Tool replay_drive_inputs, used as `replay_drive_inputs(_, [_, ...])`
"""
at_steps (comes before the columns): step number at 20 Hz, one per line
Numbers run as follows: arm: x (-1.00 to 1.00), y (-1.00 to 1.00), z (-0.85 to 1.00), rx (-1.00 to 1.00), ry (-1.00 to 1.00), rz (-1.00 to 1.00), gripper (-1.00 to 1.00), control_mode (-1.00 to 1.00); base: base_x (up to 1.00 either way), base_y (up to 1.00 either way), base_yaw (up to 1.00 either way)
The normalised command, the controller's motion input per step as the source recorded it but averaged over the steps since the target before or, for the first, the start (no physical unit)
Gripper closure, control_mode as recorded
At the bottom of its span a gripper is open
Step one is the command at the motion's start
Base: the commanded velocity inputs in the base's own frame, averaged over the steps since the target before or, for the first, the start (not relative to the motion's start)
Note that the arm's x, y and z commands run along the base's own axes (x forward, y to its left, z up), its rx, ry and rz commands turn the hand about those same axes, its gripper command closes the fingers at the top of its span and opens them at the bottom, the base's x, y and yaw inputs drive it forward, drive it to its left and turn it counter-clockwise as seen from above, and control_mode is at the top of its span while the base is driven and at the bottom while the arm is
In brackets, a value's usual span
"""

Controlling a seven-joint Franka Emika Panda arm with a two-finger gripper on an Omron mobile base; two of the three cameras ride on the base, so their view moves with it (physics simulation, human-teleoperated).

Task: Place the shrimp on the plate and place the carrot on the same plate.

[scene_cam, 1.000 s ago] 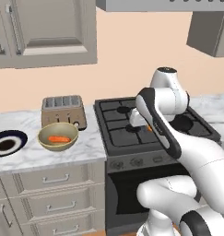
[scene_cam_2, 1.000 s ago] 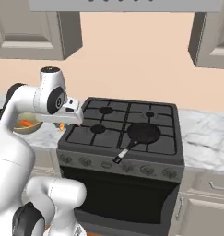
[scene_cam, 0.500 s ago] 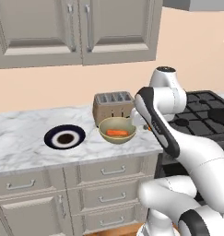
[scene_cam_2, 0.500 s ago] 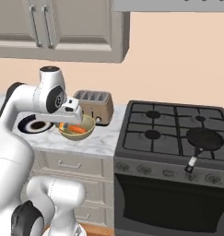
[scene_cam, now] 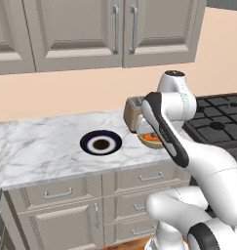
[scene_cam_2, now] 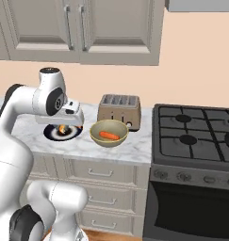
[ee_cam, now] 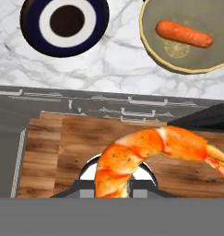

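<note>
claw (ee_cam: 114,186) clamped on the shrimp (ee_cam: 150,150), held above the floor off the desk (ee_cam: 109,64) edge; carrot (ee_cam: 183,33) lies in the bowl (ee_cam: 155,46) just beside the plate (ee_cam: 65,25) on the desk

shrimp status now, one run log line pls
shrimp: held in shut gripper | plate: bare on counter | carrot: in bowl

no readable text, label, brand, number or sign on anything here
</note>
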Motion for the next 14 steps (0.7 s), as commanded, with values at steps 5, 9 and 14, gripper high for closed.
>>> replay_drive_inputs(5, [0.00,0.00,0.00,0.00,0.00,0.00,1.00,1.00,0.56,0.45,-0.08])
replay_drive_inputs(9, [0.00,0.00,0.00,0.00,0.00,0.00,1.00,1.00,0.50,0.24,-0.01])
replay_drive_inputs(14, [0.00,0.00,0.00,0.00,0.00,0.00,1.00,1.00,0.07,0.06,0.00])
